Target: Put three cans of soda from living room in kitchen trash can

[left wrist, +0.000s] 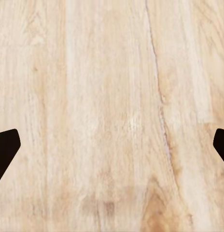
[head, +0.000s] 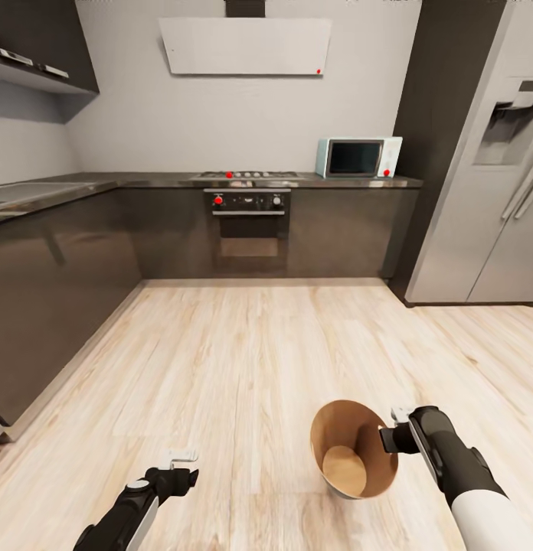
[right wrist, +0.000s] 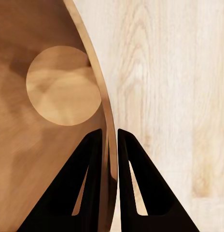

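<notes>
Trash can is held up off the wood floor at about five o'clock in the head view, lidless and empty — its tan inner wall and round bottom are bare, no soda can inside. Going left to right: at seven o'clock the left gripper hangs over bare planks with its fingers spread wide, holding nothing; then the bin; then the right gripper, narrowed down on the bin's rim at its three o'clock side, one finger inside the wall and one outside. Farther off, at twelve o'clock, stand the oven and hob, with a microwave at one o'clock and the steel fridge at two. The bin looks stiff and thin-walled, probably light when empty — the rim seems the sensible hold, though a one-sided pinch would likely let it swing or tip.
</notes>
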{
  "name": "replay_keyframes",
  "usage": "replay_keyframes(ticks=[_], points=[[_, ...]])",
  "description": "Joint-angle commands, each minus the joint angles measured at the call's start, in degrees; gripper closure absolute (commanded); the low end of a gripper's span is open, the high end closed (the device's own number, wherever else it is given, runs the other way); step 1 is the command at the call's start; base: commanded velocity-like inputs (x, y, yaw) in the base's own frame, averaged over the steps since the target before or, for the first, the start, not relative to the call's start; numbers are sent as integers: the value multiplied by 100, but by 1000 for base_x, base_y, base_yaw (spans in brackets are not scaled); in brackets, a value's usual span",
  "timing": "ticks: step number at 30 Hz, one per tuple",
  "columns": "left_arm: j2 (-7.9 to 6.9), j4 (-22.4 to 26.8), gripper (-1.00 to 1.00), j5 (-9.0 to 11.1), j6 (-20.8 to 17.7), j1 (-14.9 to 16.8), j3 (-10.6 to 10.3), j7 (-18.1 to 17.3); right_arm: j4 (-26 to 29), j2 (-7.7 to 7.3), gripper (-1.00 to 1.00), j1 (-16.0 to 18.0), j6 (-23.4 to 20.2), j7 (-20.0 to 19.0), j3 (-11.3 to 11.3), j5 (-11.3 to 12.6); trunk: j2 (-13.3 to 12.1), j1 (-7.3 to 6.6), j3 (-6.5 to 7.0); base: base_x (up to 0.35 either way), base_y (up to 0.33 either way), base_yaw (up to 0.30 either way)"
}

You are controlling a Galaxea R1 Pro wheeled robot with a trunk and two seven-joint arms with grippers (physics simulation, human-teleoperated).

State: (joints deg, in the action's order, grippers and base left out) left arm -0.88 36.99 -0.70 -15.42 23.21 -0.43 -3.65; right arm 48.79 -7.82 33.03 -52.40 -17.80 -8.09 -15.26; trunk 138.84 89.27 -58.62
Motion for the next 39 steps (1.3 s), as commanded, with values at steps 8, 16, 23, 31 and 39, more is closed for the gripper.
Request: replay_keyframes(ticks=[8, 16, 23, 31, 39], points=[[0, -4, -100, 0, -12, 0, -1, -8, 16, -16, 100, -4, -4, -47, -8, 105, -322, -177, 144, 0, 0, 0], [0, -2, -100, 0, -13, 0, -1, -37, 11, -8, 100, -55, 422, -56, -8, 105, -643, -352, 288, 0, 0, 0], [0, -8, -100, -7, -21, 0, -1, -47, 8, -17, 100, -154, 487, -99, -35, 113, -924, -506, 414, 0, 0, 0], [0, -8, -100, -9, -22, 0, -1, -48, 8, -19, 100, -165, 499, -543, -223, 87, -1245, -682, 557, 0, 0, 0], [0, -8, -100, -9, -39, 0, -1, -140, 11, -19, 100, -183, 510, -584, -234, 89, -1565, -857, 701, 0, 0, 0]])
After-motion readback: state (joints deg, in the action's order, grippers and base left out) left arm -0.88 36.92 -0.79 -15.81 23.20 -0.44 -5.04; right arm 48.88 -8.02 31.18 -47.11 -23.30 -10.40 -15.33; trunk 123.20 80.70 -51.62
